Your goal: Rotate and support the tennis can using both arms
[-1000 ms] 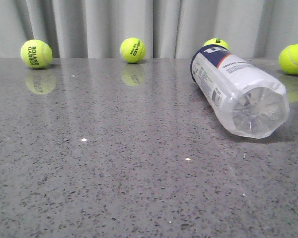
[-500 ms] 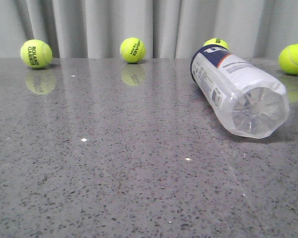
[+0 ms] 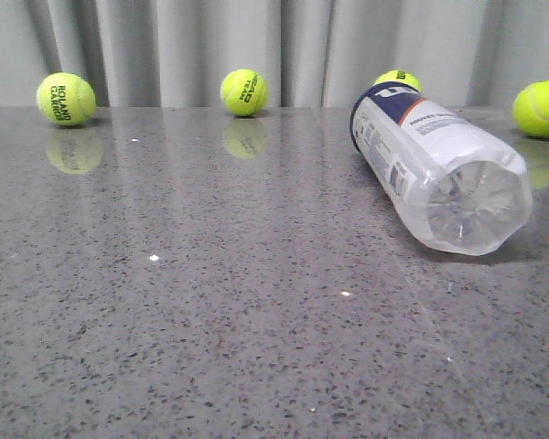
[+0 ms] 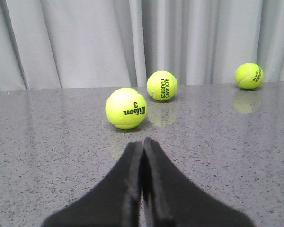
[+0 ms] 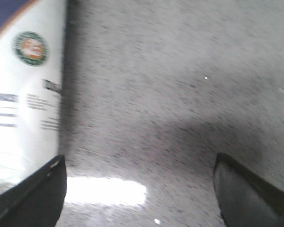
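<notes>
Front view has the tall clear plastic tennis can with the white label and navy panel (image 3: pixel 439 169) lying on its side on the right half of the grey speckled stone table (image 3: pixel 210 311). Its ridged moulded base faces the near right, and the navy end points toward the far side, tipped a bit to the left. No arms show up in this shot at all.

Four yellow-green balls sit along the far edge by the pale grey pleated curtain (image 3: pixel 210 46): a Roland Garros ball (image 3: pixel 66 99) at far left, a Head Team ball (image 3: pixel 244 91) around the middle, another ball (image 3: pixel 399 80) half hidden just behind the can's far end, and a fourth ball (image 3: pixel 540 108) at far right.

Left wrist view: the black left gripper (image 4: pixel 143 156) has its two flat fingers pressed together with nothing between them, down low over the table. Beyond it is a Wilson 3 ball (image 4: pixel 126 108), with the Roland Garros ball (image 4: pixel 162 85) just past it and the Head Team one (image 4: pixel 249 75) farther off.

Right wrist view is blurry, but the black right gripper (image 5: pixel 139 187) has its fingers spread wide, nothing in them. One finger (image 5: pixel 35 198) overlaps the can (image 5: pixel 23 94) in the view, but the gripper is still well above it. The round green emblem (image 5: pixel 30 48) on the label is visible.
</notes>
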Robot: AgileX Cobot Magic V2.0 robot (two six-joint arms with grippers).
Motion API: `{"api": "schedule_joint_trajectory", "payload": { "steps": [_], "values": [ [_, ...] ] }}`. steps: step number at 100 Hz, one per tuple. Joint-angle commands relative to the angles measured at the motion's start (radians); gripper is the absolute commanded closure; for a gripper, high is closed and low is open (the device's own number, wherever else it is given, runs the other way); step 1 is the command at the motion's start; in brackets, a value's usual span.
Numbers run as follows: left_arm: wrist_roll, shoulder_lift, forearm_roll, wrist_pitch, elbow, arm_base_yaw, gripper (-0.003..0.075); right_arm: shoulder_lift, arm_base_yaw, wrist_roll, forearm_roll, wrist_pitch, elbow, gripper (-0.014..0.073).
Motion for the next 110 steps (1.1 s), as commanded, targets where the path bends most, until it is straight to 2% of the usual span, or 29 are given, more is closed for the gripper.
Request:
{"api": "schedule_joint_trajectory", "payload": {
  "steps": [1, 21, 42, 69, 110],
  "values": [
    [-0.003, -0.032, -0.001, -0.076, 0.044, 0.0, 0.074, 0.049, 0.054, 0.035, 0.012, -0.014, -0.086, -0.0029],
    [-0.003, -0.032, -0.001, -0.076, 0.044, 0.0, 0.074, 0.237, 0.168, 0.097, 0.012, 0.017, -0.231, -0.0029],
    [-0.003, -0.032, -0.001, -0.076, 0.044, 0.0, 0.074, 0.429, 0.243, 0.137, 0.012, 0.066, -0.389, -0.0029],
    [-0.003, -0.032, -0.001, -0.076, 0.044, 0.0, 0.074, 0.607, 0.256, 0.185, 0.012, 0.113, -0.536, -0.0029],
    [-0.003, -0.032, -0.001, -0.076, 0.044, 0.0, 0.074, 0.7, 0.256, 0.19, 0.013, 0.104, -0.548, -0.0029]
  ]
}}
